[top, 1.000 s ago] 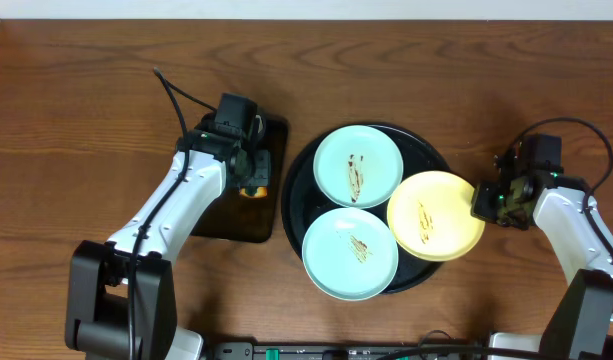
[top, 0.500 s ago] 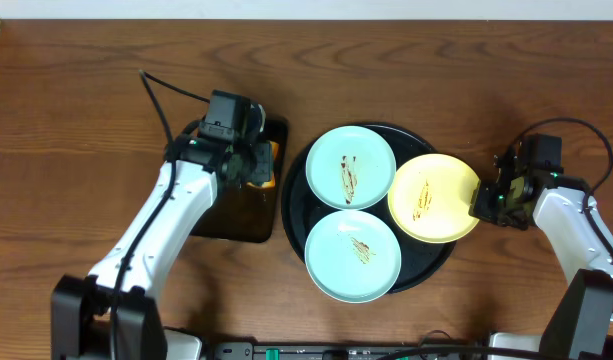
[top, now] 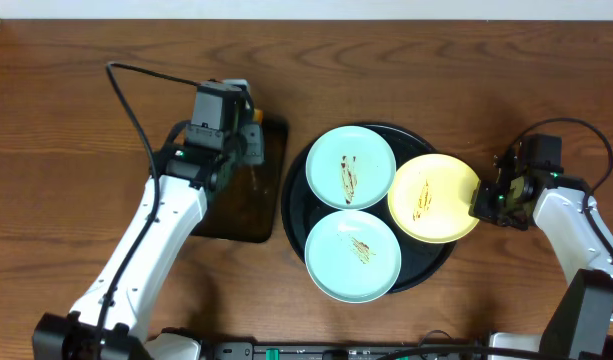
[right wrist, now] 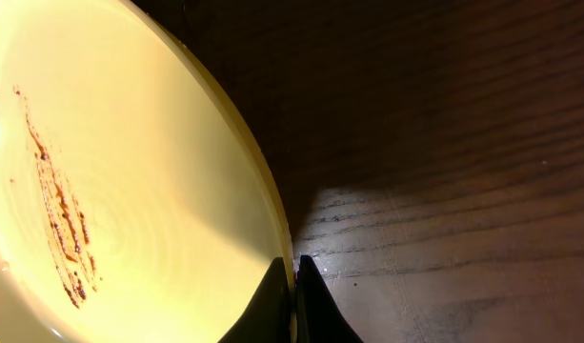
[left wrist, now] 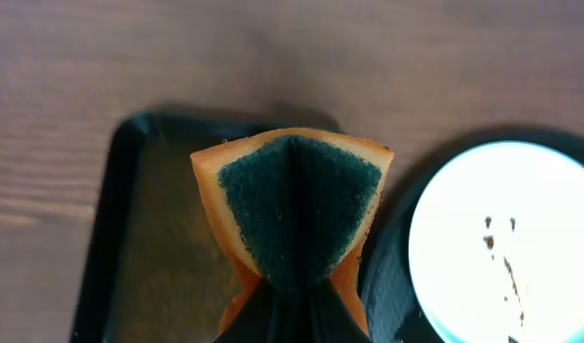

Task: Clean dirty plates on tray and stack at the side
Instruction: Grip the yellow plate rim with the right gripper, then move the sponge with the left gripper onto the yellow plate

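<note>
Currently on tray (top: 293, 200): two mint plates (top: 350, 167) (top: 352, 254), one yellow plate (top: 433, 198). Left end effector (left wrist: 291, 303) clamps sponge (left wrist: 292, 205); right end effector (right wrist: 293, 286), yellow rim.

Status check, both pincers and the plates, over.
Left pincer shut on sponge, above small tray. Right pincer shut on yellow plate, at rim. Green plates smeared, on black tray.

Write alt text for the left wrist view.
The left gripper pinches a folded orange sponge, dark green scouring face showing, above a dark rectangular tray. At right, a pale plate with brown specks sits on the black round tray.
</note>
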Motion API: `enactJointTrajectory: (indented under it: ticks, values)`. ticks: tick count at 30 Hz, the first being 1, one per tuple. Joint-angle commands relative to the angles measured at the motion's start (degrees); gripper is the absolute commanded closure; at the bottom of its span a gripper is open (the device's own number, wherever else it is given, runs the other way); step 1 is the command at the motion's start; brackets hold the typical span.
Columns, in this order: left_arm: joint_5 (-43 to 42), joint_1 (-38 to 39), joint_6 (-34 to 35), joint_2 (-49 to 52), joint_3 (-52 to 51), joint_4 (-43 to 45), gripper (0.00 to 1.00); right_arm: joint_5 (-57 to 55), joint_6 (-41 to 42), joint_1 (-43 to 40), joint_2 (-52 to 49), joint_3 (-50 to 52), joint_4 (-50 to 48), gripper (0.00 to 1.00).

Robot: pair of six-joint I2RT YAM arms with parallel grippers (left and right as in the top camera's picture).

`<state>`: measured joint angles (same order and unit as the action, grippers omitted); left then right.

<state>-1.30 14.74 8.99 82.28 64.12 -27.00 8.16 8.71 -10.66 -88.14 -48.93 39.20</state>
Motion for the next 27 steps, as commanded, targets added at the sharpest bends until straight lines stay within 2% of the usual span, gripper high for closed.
enactJointTrajectory:
  ticks: [1, 4, 9, 16, 23, 27]
  values:
    - [2.0, -0.2, -0.1, -0.7, 0.7, -0.4, 0.93, -0.2, 0.2, -0.6, -0.4, 0.5, 0.2, 0.99]
    - [0.7, -0.2, 0.4, -0.5, 0.6, -2.4, 0.93, -0.2, 0.2, -0.6, -0.4, 0.5, 0.4, 0.99]
    - [-11.1, -0.2, 0.4, 0.0, 0.6, -5.2, 0.93, -0.2, -0.6, 0.5, -0.4, 0.5, 2.1, 0.99]
    - [-21.1, 2.6, 4.7, 0.0, 0.6, -2.4, 0.93, -2.7, -0.6, 3.4, -0.4, 0.5, 6.1, 0.99]
    - [-22.1, 12.5, 11.6, 1.9, 0.7, 6.3, 0.93, -2.7, -0.6, 4.1, -0.4, 0.5, 6.6, 0.99]
    - [-23.5, 17.4, 17.2, 6.1, 3.1, 8.5, 0.93, -2.7, -0.6, 4.1, -0.4, 0.5, 6.7, 0.99]
